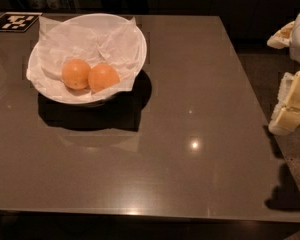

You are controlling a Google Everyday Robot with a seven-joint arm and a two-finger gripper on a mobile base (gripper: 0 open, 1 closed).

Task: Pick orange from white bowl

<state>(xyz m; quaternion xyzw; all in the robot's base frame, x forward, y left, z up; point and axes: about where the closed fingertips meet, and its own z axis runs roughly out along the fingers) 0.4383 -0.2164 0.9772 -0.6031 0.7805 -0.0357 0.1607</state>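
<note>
The white bowl (132, 36) stands at the back left of the brown table, lined with crumpled white paper. Two fruits lie side by side in it. The orange (103, 77) is the right one, deep orange with a slightly pointed outline. It touches a rounder, paler orange (76, 74) on its left. My gripper (290, 109) hangs at the right edge of the view, past the table's right edge and far from the bowl. It holds nothing that I can see.
A black-and-white marker tag (15, 21) lies at the table's back left corner. The glossy table (190, 159) stretches in front of and to the right of the bowl. Grey floor (295, 154) lies beyond its right edge.
</note>
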